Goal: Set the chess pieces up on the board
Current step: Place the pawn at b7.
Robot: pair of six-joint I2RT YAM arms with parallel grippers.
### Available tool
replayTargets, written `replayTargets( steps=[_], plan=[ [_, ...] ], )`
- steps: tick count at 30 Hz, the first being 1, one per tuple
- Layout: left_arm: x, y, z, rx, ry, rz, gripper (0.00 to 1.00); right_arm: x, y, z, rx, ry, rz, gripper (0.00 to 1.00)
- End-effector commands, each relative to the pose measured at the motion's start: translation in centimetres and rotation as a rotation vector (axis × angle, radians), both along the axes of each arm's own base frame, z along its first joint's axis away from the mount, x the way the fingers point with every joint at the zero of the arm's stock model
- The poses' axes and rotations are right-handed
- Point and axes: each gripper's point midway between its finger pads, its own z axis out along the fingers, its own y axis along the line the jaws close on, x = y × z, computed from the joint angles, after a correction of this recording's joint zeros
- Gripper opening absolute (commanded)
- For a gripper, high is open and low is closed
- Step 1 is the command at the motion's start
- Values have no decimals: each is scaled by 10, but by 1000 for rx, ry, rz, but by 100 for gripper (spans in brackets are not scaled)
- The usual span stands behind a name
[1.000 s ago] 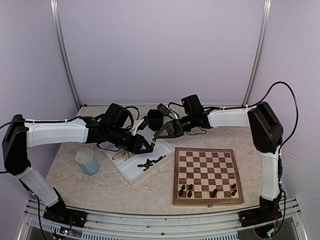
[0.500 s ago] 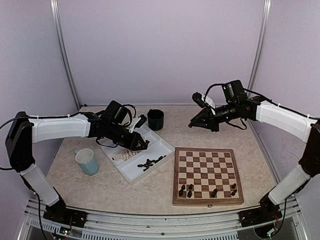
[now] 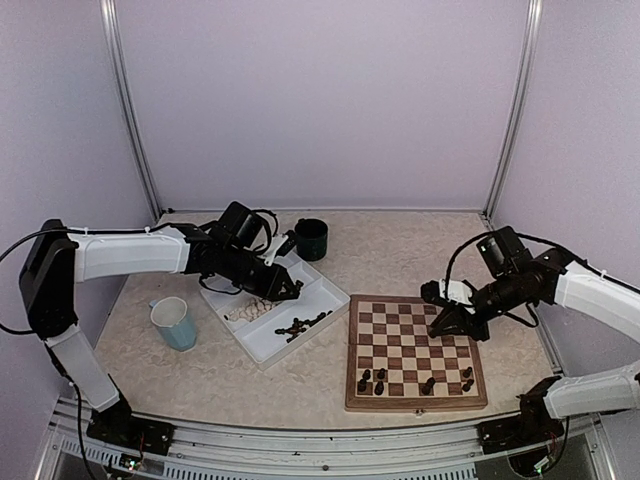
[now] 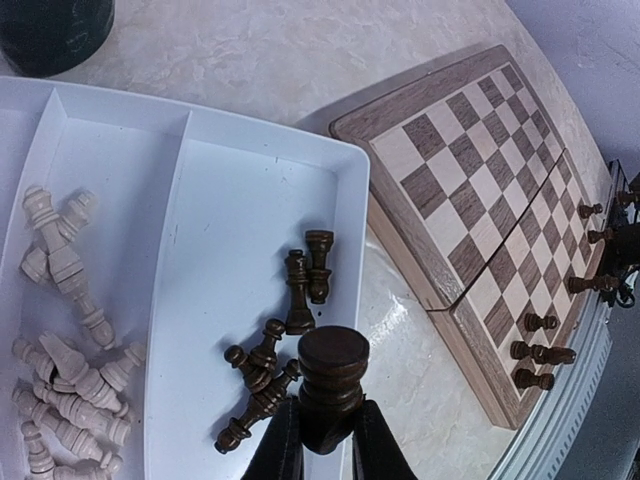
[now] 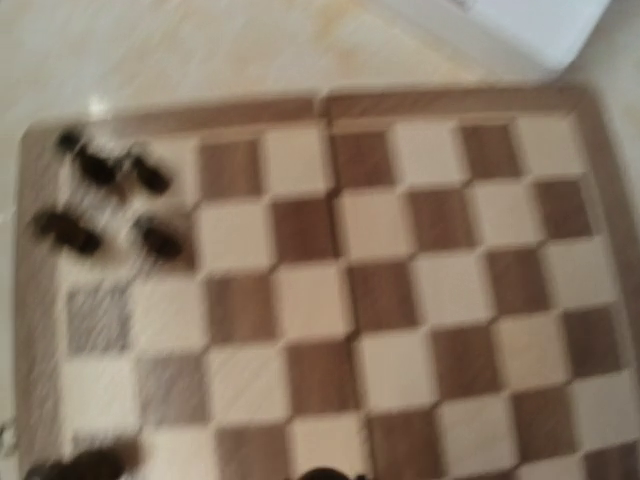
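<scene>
Left gripper (image 4: 328,428) is clamped tight on a dark piece (image 4: 332,362), pinched high on the stem w/ the round base poking out past the jaws. Right beneath it lie loose dark pieces (image 4: 298,292) in one compartment of the tray (image 4: 240,180). Pale pieces (image 4: 62,258) fill the compartment further to its left. Farther out on its right sits the board (image 4: 470,190), w/ a few dark men (image 4: 545,352) standing along one edge.

Risk, as I judge it: a narrow pinch on a turned stem, so the piece may swivel or slip in transit, land tilted and topple neighbours.

Right gripper (image 3: 442,322) hovers over the board's right half. It's nearly closed, likely on something, can't tell what (its wrist cam is smeared, w/ just a dark blob at the bottom edge). If both arms head for the board together, they could clash.

The top view gives the arms' spacing. Only the left wrist view shows the grip itself; both show the tray sorted by colour.
</scene>
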Motion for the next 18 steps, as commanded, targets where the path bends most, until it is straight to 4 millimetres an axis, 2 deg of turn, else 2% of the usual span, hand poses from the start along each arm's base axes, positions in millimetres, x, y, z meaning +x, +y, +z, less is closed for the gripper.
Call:
replayTargets(
  steps=[1,4,7,18],
  plan=[
    [8,-7,15,-16,-42,7,1,-34,-26,-24,-107,22,71,1],
    [6,-7,14,-14,-40,9,1,-48,-35,-33,-136,15,104,2],
    [4,-6,10,-7,-31,8,1,-51,-36,-27,-135,-13,129,2],
    [3,-1,9,14,-28,18,1,-65,-51,-56,-247,52,207,4]
  ],
)
